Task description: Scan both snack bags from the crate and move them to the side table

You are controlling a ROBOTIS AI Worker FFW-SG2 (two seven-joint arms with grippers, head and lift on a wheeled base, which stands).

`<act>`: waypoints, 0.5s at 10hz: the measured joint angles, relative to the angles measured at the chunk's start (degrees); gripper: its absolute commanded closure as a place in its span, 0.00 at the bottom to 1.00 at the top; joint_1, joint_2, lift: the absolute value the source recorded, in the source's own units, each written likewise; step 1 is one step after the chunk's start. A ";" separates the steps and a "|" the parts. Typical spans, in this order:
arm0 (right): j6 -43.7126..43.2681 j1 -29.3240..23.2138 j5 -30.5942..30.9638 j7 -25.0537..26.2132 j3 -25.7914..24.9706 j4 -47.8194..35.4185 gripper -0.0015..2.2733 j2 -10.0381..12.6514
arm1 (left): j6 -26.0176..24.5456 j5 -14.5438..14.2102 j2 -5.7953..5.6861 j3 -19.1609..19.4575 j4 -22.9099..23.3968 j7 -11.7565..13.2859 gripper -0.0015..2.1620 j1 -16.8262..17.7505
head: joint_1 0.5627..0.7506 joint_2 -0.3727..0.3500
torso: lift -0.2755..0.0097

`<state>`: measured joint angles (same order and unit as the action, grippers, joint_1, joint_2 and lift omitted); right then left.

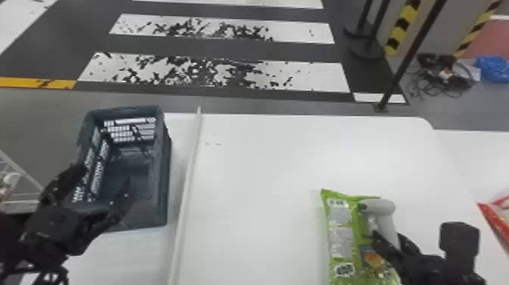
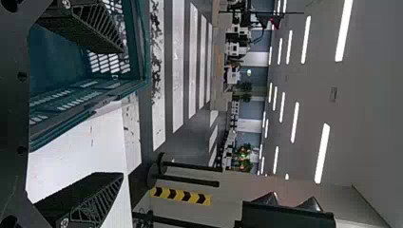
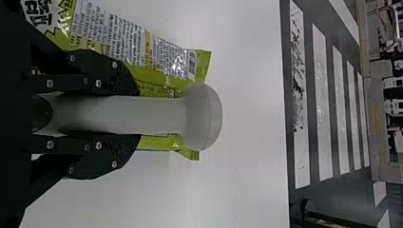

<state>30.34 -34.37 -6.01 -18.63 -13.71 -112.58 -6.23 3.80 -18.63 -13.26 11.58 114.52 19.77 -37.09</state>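
Right claw closed on scanner, over right side of green bag, long axis pointing away from robot. Left claw, open at crate, farther left of green bag. Red bag right.

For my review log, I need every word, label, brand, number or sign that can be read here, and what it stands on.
None can be quoted with certainty:
Green snack bag, pale panels: rows of fine print, too small to read.
Same bag, white burst: bold lettering, too unclear to quote.
Scanner: no lettering seen.
Crate: no lettering seen.
Red bag: no readable text on the part in view.
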 measured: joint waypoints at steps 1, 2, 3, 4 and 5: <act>0.01 0.14 0.14 0.00 0.00 0.17 0.99 -0.01 | 0.09 0.00 0.00 0.02 0.00 0.00 0.03 0.00 | 0.70 0.46 | 0.86; 0.08 0.24 0.31 0.00 0.00 0.26 0.99 -0.03 | 0.18 0.00 0.00 0.02 0.00 0.00 0.03 0.00 | 0.70 0.46 | 0.86; 0.26 0.29 0.37 0.00 0.00 0.32 0.99 -0.07 | 0.25 0.00 0.00 0.02 0.00 0.00 0.03 0.00 | 0.70 0.46 | 0.86; 0.49 0.34 0.37 0.00 0.00 0.34 0.99 -0.09 | 0.28 0.00 0.00 0.02 0.00 0.00 0.03 0.00 | 0.70 0.46 | 0.86; 0.51 0.34 0.19 -0.05 0.00 0.34 0.99 -0.10 | 0.38 0.00 0.02 0.02 0.00 0.00 0.03 0.00 | 0.70 0.46 | 0.86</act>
<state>30.85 -34.03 -5.82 -18.68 -13.71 -112.24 -6.33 4.18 -18.63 -13.24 11.60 114.52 19.77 -37.09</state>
